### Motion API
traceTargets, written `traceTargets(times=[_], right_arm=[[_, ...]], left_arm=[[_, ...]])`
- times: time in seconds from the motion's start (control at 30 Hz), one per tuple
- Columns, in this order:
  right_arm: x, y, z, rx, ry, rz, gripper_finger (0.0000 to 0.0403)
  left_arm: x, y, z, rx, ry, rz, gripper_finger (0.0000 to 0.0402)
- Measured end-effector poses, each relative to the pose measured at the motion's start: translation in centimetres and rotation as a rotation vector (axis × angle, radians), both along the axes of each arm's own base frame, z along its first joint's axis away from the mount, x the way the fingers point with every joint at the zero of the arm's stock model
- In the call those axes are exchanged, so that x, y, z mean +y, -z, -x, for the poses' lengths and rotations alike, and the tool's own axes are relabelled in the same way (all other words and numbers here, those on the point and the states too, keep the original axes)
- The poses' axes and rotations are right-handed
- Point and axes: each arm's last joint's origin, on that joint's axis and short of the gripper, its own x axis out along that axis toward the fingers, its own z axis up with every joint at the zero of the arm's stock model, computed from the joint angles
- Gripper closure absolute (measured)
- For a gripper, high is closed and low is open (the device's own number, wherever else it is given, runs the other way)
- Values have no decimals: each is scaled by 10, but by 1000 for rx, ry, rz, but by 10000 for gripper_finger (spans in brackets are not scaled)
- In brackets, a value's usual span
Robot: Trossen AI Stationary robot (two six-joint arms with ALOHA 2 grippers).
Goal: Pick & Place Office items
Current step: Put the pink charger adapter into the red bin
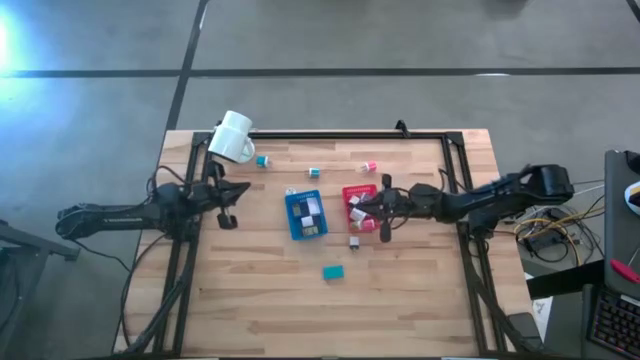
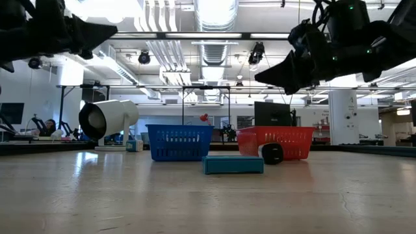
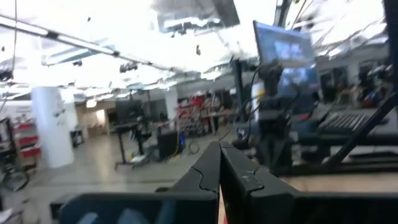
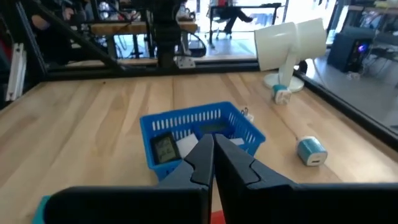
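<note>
From above, the right end effector (image 1: 383,208) hangs over the red plastic tray (image 1: 358,205), fingers pressed together on nothing, while the left end effector (image 1: 232,205) waits closed. At desk level, a flat teal block (image 2: 233,164) lies loose — descending closed would knock it aside.

Grey concrete floor (image 1: 330,40) all around the wooden worktop (image 1: 260,300). Overhead, bright strip lights (image 2: 214,13) and exposed ducts; a white column (image 3: 53,124) and desks stand farther back.

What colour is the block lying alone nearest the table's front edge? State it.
Teal block; the low view shows it best.
</note>
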Motion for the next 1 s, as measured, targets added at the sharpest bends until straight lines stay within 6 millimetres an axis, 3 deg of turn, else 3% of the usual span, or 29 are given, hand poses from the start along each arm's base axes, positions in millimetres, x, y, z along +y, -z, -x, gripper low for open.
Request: traceTargets(times=[0.17,0.53,1.0], right_arm=[[-6,-4,-2,-16,-29,-12,394],[-3,-34,11,-159,-41,13,394],[-3,-32,14,-137,-41,57,394]], left_arm=[[-1,-2,0,-22,26,4,396],[1,10,-3,97,5,60,396],[2,11,-2,97,-37,82,396]])
